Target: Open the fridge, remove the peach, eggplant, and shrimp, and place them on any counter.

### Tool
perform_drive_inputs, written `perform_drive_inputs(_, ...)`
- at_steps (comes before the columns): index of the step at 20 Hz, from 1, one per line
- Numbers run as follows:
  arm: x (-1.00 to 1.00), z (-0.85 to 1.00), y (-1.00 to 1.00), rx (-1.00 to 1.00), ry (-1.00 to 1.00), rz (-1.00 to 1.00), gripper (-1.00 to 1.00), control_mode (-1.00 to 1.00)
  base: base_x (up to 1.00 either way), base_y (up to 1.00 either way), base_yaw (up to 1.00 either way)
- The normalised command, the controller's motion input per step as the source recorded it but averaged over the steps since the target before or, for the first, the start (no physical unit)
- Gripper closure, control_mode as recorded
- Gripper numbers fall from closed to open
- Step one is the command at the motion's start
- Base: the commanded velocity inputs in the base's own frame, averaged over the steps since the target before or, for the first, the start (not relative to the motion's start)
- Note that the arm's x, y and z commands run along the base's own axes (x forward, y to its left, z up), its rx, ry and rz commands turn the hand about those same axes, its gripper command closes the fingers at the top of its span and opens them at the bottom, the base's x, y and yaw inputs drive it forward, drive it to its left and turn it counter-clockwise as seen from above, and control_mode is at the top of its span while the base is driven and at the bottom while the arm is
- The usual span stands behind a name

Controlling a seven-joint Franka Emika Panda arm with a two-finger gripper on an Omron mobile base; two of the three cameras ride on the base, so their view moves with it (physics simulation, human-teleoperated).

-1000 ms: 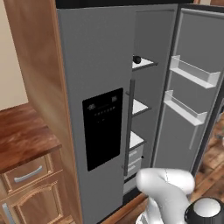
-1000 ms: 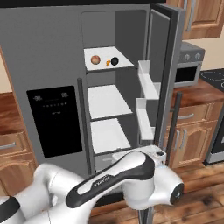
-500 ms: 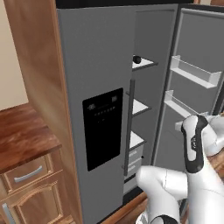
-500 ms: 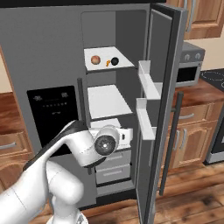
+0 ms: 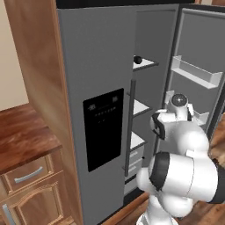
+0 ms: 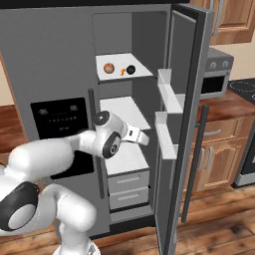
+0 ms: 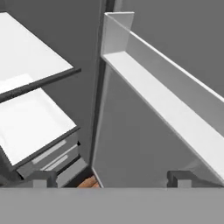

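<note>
The grey fridge [image 6: 60, 60] stands with its right door [image 6: 187, 74] swung wide open and its dispenser door [image 5: 94, 88] shut. On the top white shelf [image 6: 142, 72] lie the round peach [image 6: 109, 67], the tiny orange shrimp [image 6: 123, 71] and the near-black eggplant [image 6: 130, 69]. The eggplant [image 5: 137, 59] also shows at the shelf's edge in the left base view. My gripper [image 6: 145, 139] hovers in front of the middle shelves, well below those three items. Its jaws stand wide apart in the hand view, the gripper [image 7: 109, 180] open with nothing between its fingertips [image 7: 41, 179].
White door bins [image 6: 167, 97] jut from the open door close to the right of my hand; one bin [image 7: 166, 103] runs across the hand view. Drawers [image 6: 127, 187] sit at the fridge's bottom. A wooden counter [image 5: 22, 140] lies left of the fridge; another counter [image 6: 224, 102] and a stove [image 6: 244, 87] lie right.
The arm has swung up from low in front of the base and reached toward the fridge opening. The hand now sits level with the middle shelves. The jaws stayed open.
</note>
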Motion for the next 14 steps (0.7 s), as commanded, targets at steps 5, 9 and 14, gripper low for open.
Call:
perform_drive_inputs(5,0.81,0.0,-0.71,-0.01,0.37,-0.32,-1.0,-1.0,0.0,0.0,0.0)
perform_drive_inputs(9,0.4,-0.04,-0.69,0.0,0.26,-0.21,-1.0,-1.0,0.0,0.0,0.0)
perform_drive_inputs(14,0.17,-0.32,-0.73,0.0,0.09,-0.05,-1.0,-1.0,0.0,0.0,0.0)
